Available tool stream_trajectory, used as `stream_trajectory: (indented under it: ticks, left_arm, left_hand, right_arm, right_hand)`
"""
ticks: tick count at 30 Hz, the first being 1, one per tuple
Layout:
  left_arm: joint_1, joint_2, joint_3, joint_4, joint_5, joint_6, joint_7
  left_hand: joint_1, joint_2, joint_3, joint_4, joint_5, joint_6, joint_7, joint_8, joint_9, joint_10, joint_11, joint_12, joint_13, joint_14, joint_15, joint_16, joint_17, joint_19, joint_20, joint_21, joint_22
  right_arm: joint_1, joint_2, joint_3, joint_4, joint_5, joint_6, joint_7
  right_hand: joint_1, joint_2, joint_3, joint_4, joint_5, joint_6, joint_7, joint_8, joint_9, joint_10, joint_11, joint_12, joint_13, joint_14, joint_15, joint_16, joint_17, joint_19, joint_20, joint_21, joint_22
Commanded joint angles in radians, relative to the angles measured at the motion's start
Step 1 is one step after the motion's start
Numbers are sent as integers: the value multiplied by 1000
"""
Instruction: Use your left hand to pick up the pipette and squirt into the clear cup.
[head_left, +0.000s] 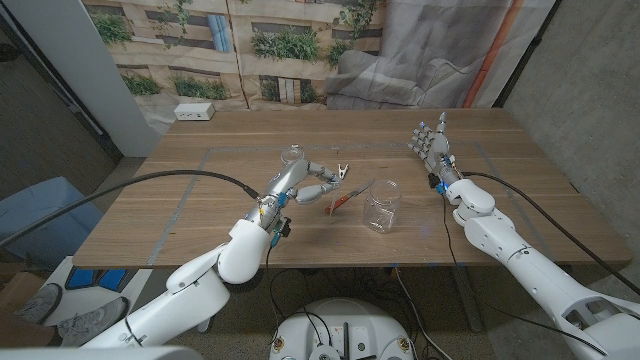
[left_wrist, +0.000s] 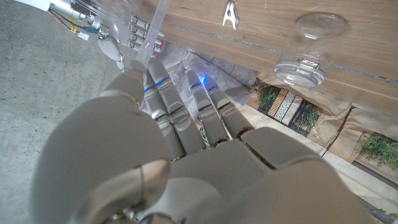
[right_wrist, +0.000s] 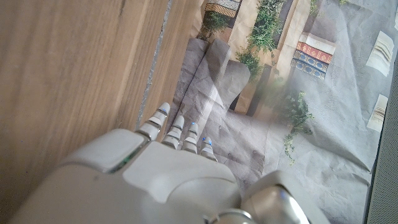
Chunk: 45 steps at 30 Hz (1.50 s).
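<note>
My left hand (head_left: 312, 182) pinches the pipette (head_left: 340, 203) beside the cup (head_left: 381, 205); loose grip could drop it. Right hand (head_left: 431, 143) spread.

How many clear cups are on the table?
2. One cup stands mid-table, just right of the left hand; the other cup stands behind that hand, toward the far edge.

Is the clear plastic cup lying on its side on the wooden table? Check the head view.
No, the clear plastic cup stands upright on the wooden table.
</note>
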Motion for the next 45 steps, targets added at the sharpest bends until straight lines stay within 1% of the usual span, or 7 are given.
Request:
stream_trajectory:
  ticks: [1,18,24,31,34,38,45]
  left_arm:
    - [-12,-7,12,15,9,-7,7]
    - [-45,-12,38,51,84,-54,41]
    - [-55,-22,45,51,94,-43,29]
    - [-68,-29,45,44,68,-22,-11]
    - [-72,-34,45,39,49,2,-32]
    - [-81,-34,48,44,33,-2,-41]
    - [-91,-35,53,44,11,4,-56]
  left_hand:
    - [18,1,3,1,0,8,0,5,5,24,-8,6,4,12,-151,5,5,9,-30,7,1]
    - [45,4,-2,7,5,35,0,16,8,64,-3,11,4,44,-155,7,6,1,-36,3,1]
    - [50,12,-1,13,13,41,3,22,11,77,-2,12,5,65,-155,8,6,-2,-37,1,0]
    - [57,1,-8,10,14,46,7,27,12,87,-3,11,5,85,-156,9,7,5,-45,3,0]
    - [60,-6,-12,9,10,33,16,20,12,73,-5,2,4,79,-153,-1,3,7,-45,3,1]
    - [55,-8,-15,14,1,1,13,4,12,41,-5,-14,4,59,-151,-14,-1,4,-40,3,2]
    - [33,-9,-22,23,-3,-18,18,-6,12,14,-6,-24,5,38,-142,-21,-3,-1,-32,1,3]
  right_arm:
    - [0,0,0,0,0,0,0]
    - [0,0,0,0,0,0,0]
    - [0,0,0,0,0,0,0]
    - [0,0,0,0,0,0,0]
    - [0,0,0,0,0,0,0]
    - [0,0,0,0,0,0,0]
    - [0,0,0,0,0,0,0]
  right_hand:
    - [0,58,-7,1,6,3,-9,7,1,-2,-4,3,3,-8,-82,6,5,4,-1,7,5]
    - [0,58,-6,1,6,3,-9,7,1,-1,-5,3,3,-7,-83,6,5,3,0,6,5]
    - [0,58,-6,1,6,2,-9,7,1,-3,-5,3,3,-7,-83,6,5,3,0,7,5]
    - [0,58,-7,1,5,2,-8,7,1,1,-4,4,3,-8,-83,6,5,4,0,7,5]
    - [0,58,-6,1,5,2,-9,7,1,-1,-2,4,3,-8,-82,6,5,4,0,7,5]
    - [0,58,-6,1,6,2,-9,7,1,-2,-4,3,3,-7,-83,6,5,3,-1,7,5]
    - [0,59,-6,1,6,2,-9,7,1,-3,-5,3,3,-7,-84,6,5,4,-1,7,5]
